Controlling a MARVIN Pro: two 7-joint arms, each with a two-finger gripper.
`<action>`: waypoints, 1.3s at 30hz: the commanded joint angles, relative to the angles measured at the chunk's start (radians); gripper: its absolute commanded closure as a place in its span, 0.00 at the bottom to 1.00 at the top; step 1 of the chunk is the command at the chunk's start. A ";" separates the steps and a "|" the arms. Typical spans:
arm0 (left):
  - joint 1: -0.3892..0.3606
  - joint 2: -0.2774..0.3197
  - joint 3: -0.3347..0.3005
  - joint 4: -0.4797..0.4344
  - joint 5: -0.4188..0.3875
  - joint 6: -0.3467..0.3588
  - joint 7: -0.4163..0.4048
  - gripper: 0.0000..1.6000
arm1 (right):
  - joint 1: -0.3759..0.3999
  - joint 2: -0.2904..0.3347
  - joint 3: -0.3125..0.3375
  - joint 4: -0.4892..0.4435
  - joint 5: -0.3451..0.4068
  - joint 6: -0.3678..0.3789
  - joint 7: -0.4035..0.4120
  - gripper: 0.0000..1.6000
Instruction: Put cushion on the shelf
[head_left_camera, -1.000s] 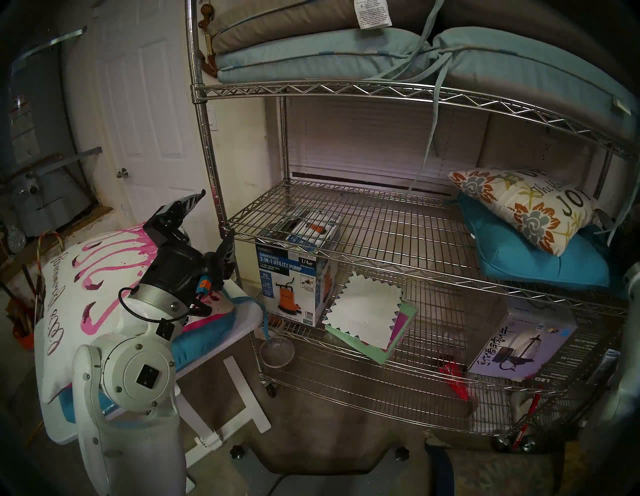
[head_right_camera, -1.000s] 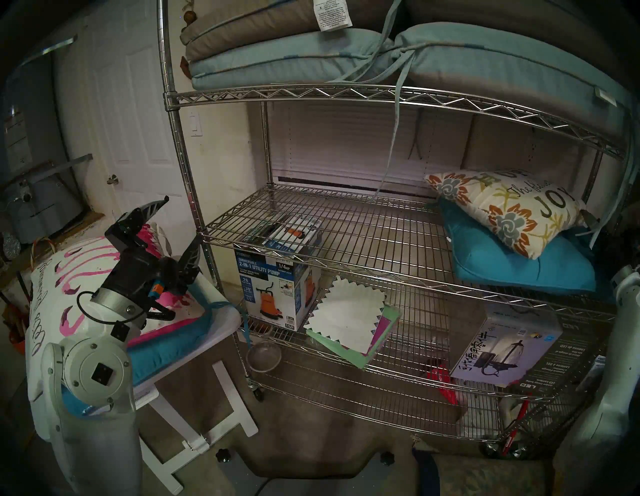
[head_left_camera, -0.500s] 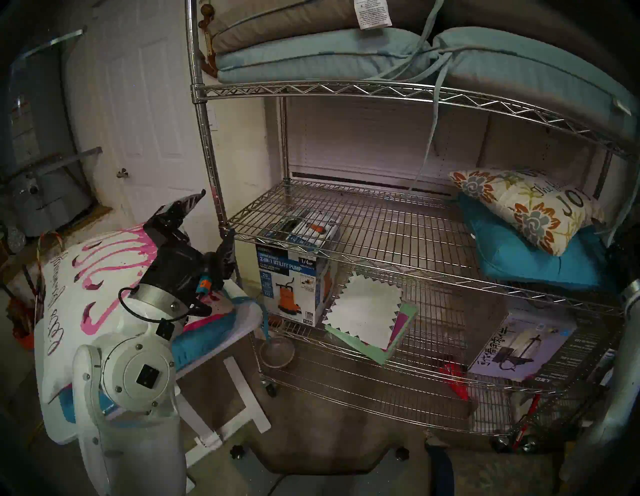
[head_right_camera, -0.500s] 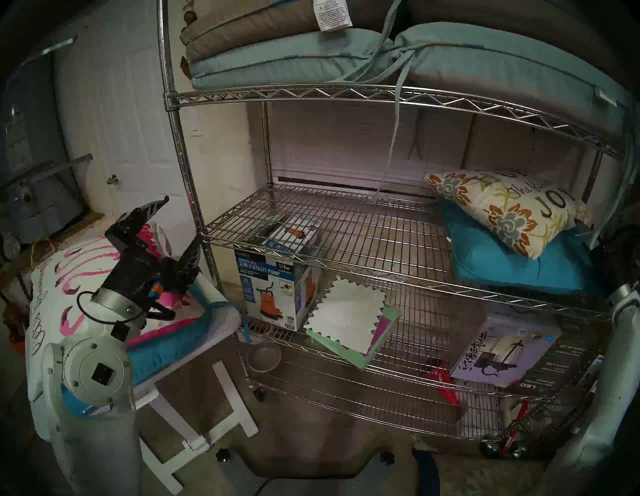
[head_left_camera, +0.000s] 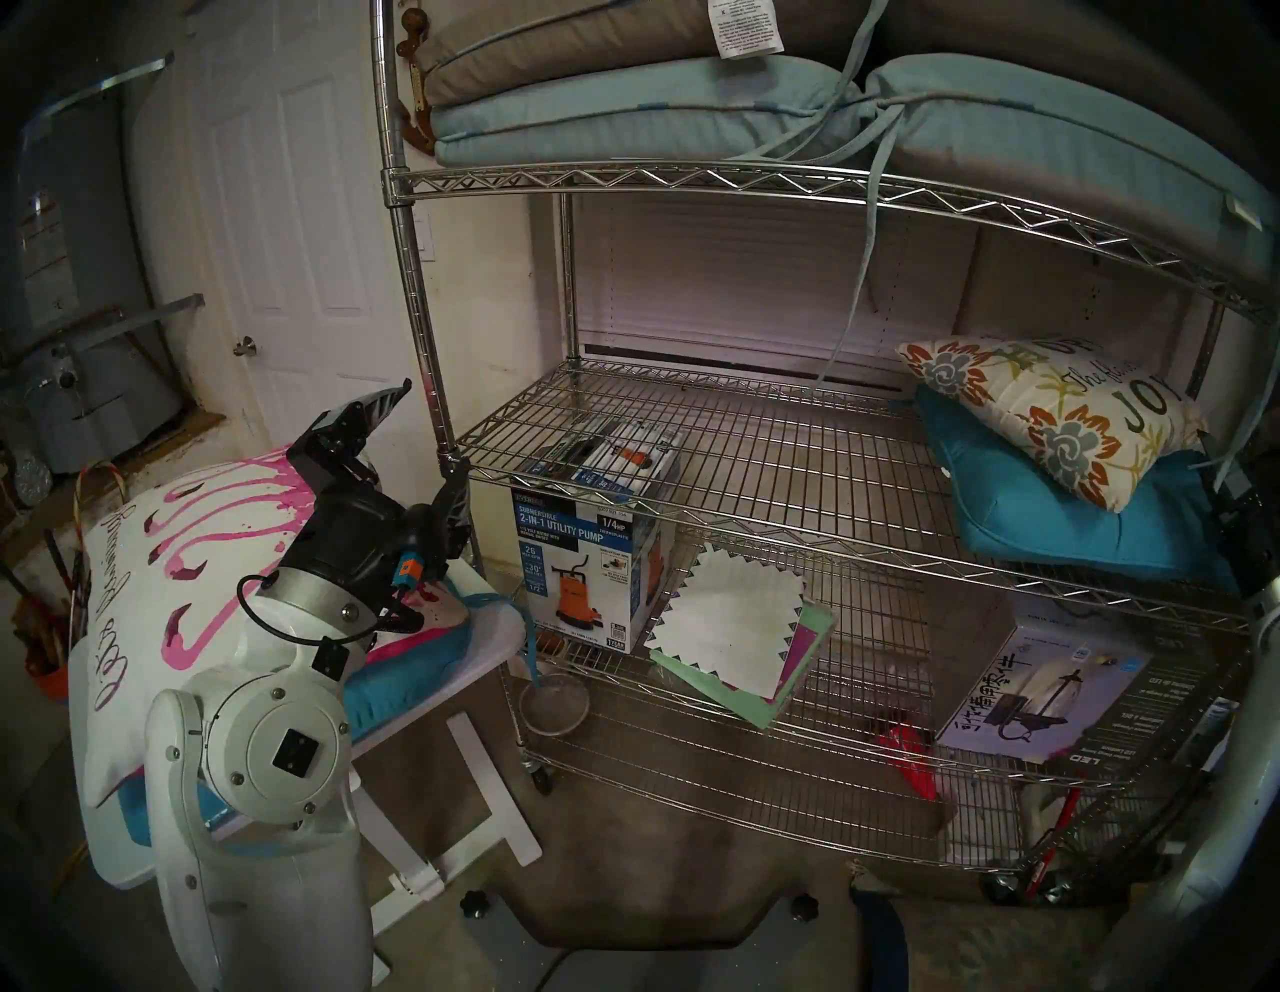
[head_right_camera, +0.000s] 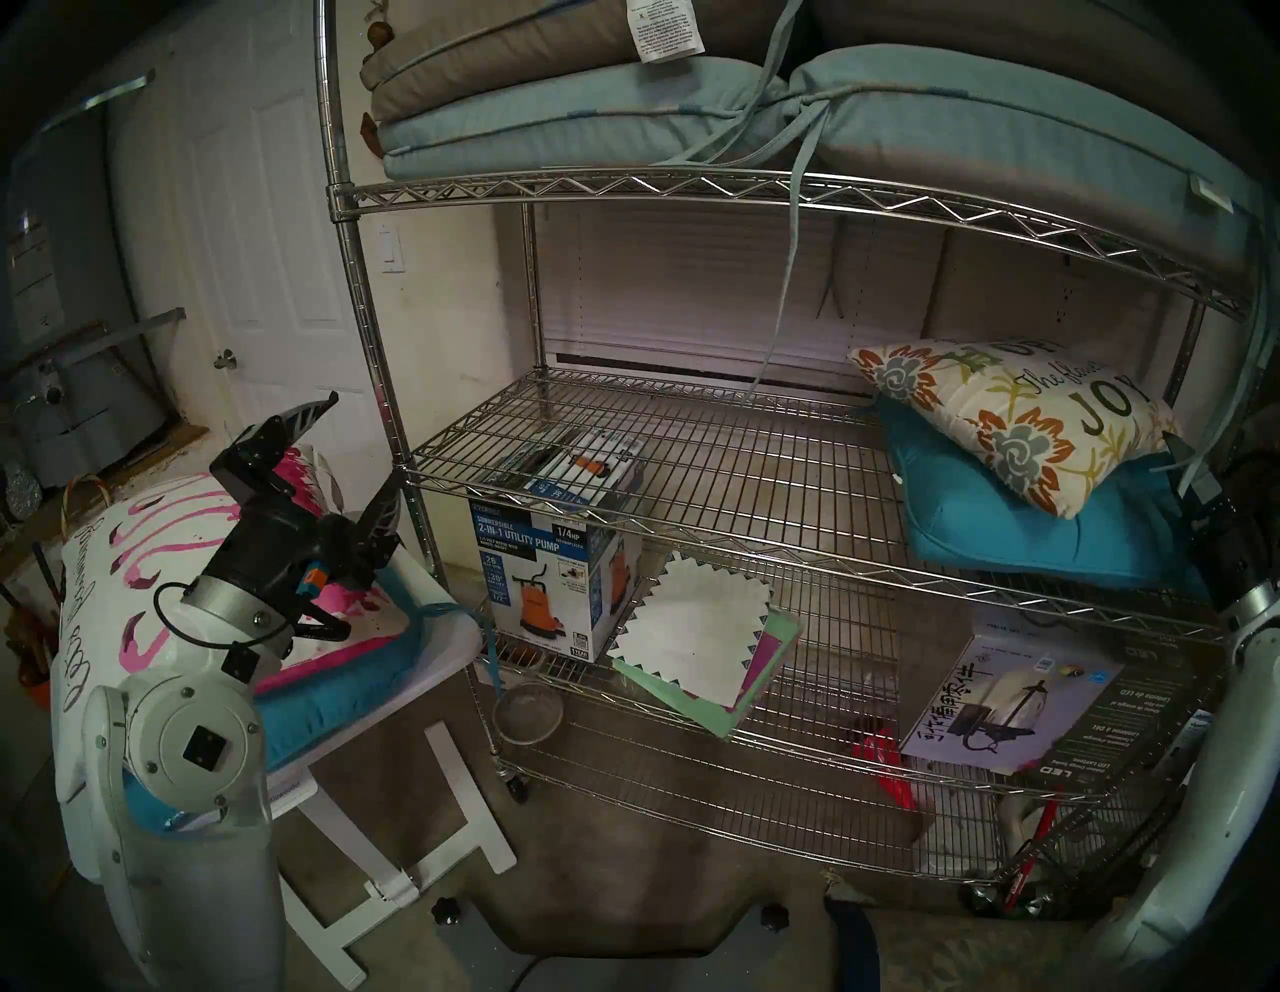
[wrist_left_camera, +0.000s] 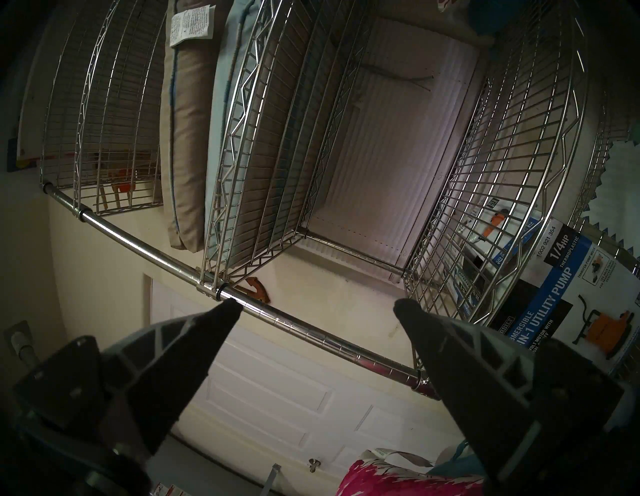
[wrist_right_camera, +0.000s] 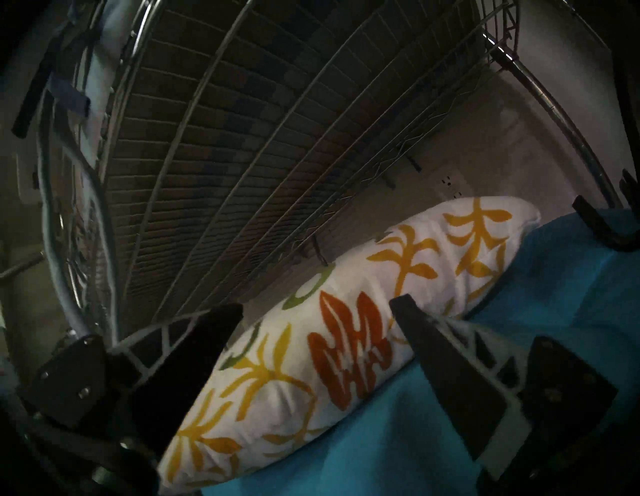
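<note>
The chrome wire shelf (head_left_camera: 692, 181) fills the middle and right. On its middle tier (head_right_camera: 692, 450), at the right, a floral cushion (head_left_camera: 1053, 415) lies on a teal cushion (head_left_camera: 1067, 526). My right gripper (head_right_camera: 1191, 471) is open at the floral cushion's right end; in the right wrist view the gripper (wrist_right_camera: 317, 304) points at the floral cushion (wrist_right_camera: 346, 339), which lies beyond the fingertips. A white cushion with pink print (head_left_camera: 180, 554) lies on another teal cushion (head_left_camera: 409, 665) on the small folding table (head_left_camera: 499, 623) at left. My left gripper (head_left_camera: 429, 433) is open and empty above it, beside the shelf's front left post (wrist_left_camera: 311, 329).
Stacked seat cushions (head_left_camera: 623, 104) with hanging ties fill the upper tier. The lower tier holds a pump box (head_left_camera: 582, 575), paper sheets (head_left_camera: 734, 623) and a lantern box (head_left_camera: 1039, 693). A glass bowl (head_left_camera: 554, 700) sits by the shelf's corner. A white door (head_left_camera: 291, 242) is behind the table.
My right arm has moved in at the right edge, and its gripper now shows beside the floral cushion. The left arm and the cushions have not moved.
</note>
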 joint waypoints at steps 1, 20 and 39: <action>-0.001 0.003 0.002 -0.024 -0.003 0.003 0.003 0.00 | -0.006 -0.057 0.015 -0.096 0.100 0.112 -0.022 0.00; -0.001 0.003 0.003 -0.024 -0.003 0.003 0.004 0.00 | -0.001 -0.140 0.009 -0.205 0.307 0.236 -0.212 0.00; -0.001 0.003 0.003 -0.024 -0.003 0.004 0.004 0.00 | -0.054 -0.165 -0.008 -0.311 0.477 0.236 -0.383 0.00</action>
